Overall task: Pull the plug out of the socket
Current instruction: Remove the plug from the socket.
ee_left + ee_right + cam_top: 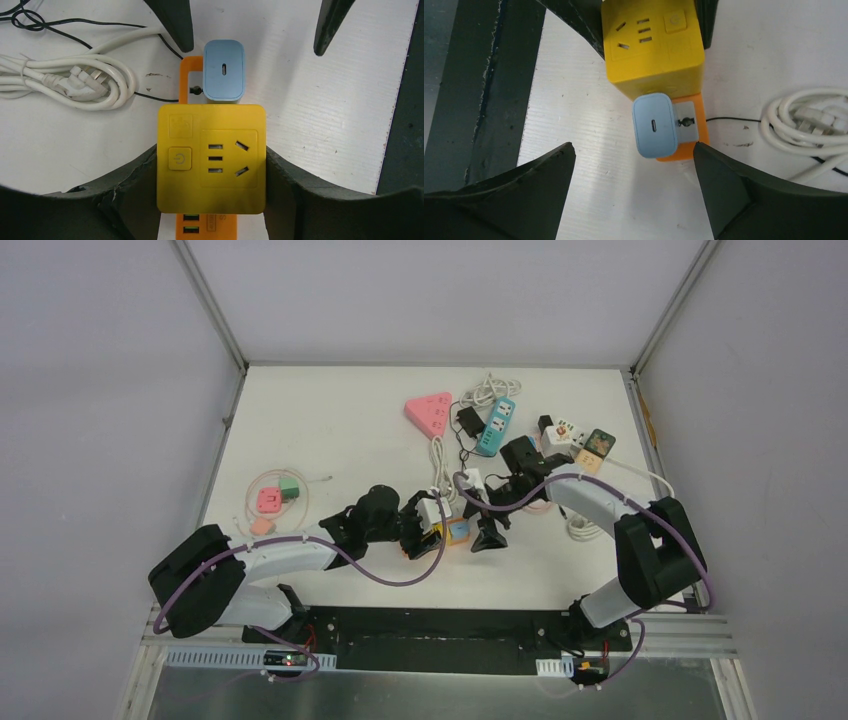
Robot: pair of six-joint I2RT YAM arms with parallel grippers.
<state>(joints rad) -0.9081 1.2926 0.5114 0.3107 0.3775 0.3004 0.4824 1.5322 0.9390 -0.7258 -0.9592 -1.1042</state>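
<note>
Yellow socket sits on the worktop, clamped on both flanks by the left hand. The grip looks square, with fingers flat on the cube's sides. The pale blue plug is seated in the top of the orange base, beside the yellow socket.

The right hand is wide open, one finger either side of the plug, neither touching.

Step in hand, as I read it: close on the plug, then pull.
- The plug isn't centred in the gap. It sits closer to the finger by the orange base. Shift sideways first, or that finger likely lands on the base ledge and not the plug body.
- Grip the plug's flat sides deep, near the orange base, not at the rounded outer end.
- Pull straight along the pin axis. No twist, or the pins bind.
- The left hand only holds, so the cube can't ride along with the pull.
- White cable coil lies near the socket but apart from it. Retreat away from it.

Count:
- sockets in the grip: 1
- pale blue plugs in the orange base: 1
- power buttons on top face: 1
- USB slots visible on the orange base: 2
- hands: 2
- pink triangular strip: 1
- teal strip: 1
- small cube adapters at the far right: several, too bunched to count
- small pink and green pieces at the left: 2, possibly more
</note>
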